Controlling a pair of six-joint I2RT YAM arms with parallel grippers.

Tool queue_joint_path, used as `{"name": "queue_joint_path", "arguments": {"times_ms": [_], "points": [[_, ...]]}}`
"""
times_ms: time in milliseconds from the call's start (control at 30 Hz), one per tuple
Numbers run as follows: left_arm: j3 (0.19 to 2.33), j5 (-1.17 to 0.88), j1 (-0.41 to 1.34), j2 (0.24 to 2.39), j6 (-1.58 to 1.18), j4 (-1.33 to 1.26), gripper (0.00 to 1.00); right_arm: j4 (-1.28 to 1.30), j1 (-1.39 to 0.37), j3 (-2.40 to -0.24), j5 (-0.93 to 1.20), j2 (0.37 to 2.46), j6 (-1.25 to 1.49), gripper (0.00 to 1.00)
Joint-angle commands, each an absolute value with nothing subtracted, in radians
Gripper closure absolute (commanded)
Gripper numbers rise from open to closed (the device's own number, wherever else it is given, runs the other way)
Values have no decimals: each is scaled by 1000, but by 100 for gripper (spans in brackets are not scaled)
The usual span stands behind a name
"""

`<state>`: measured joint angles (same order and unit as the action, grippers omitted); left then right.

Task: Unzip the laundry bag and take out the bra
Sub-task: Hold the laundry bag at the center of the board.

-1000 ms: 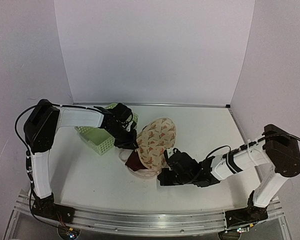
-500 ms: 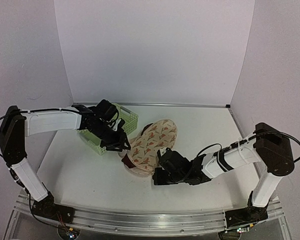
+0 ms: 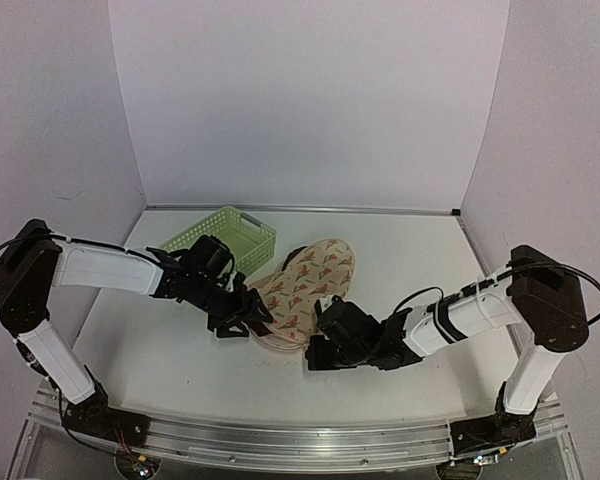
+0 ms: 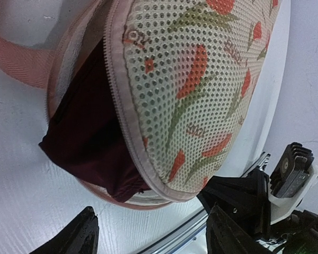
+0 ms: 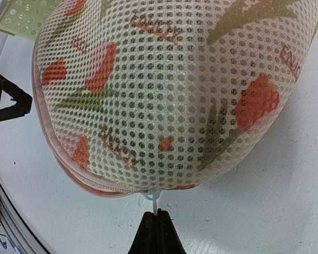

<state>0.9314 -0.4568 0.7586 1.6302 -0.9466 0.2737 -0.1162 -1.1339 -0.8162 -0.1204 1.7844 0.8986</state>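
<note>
The laundry bag lies mid-table, cream mesh with orange and green motifs. Its lid gapes at the left near rim, where the dark maroon bra shows inside under the bag. My left gripper is open beside that gap, its jaws wide apart with nothing between them. My right gripper sits at the bag's near end. In the right wrist view the gripper is shut on the white zipper pull just under the bag.
A light green lattice basket stands behind the left arm, at the bag's left. My right arm's black wrist lies close to the left gripper. Walls enclose the table at back and sides.
My left gripper let go of the bag's lid, opened and moved down to the bag's near left rim. The lid dropped flatter. The right gripper stayed shut at the near end.
</note>
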Motion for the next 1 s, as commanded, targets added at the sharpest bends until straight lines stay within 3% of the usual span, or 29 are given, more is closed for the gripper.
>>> {"name": "queue_joint_path", "arguments": {"times_ms": [0,100,200,667,733,867,967], "points": [[876,-502,761,1646,-1127,27,30,-127,-1138,-836,-145,1791,894,100],[835,-492,761,1649,-1199,-72,21,-130,-1138,-827,-151,1784,895,100],[805,-491,763,1659,-1252,-127,20,-132,-1138,-822,-152,1782,897,100],[773,-492,770,1719,-1336,-215,25,-140,-1139,-810,-160,1766,897,100],[772,-491,770,1724,-1337,-224,31,-140,-1139,-810,-160,1766,897,100],[767,-492,770,1729,-1339,-246,58,-141,-1139,-808,-157,1767,899,100],[766,-496,770,1734,-1339,-254,73,-141,-1139,-805,-157,1765,899,100]]}}
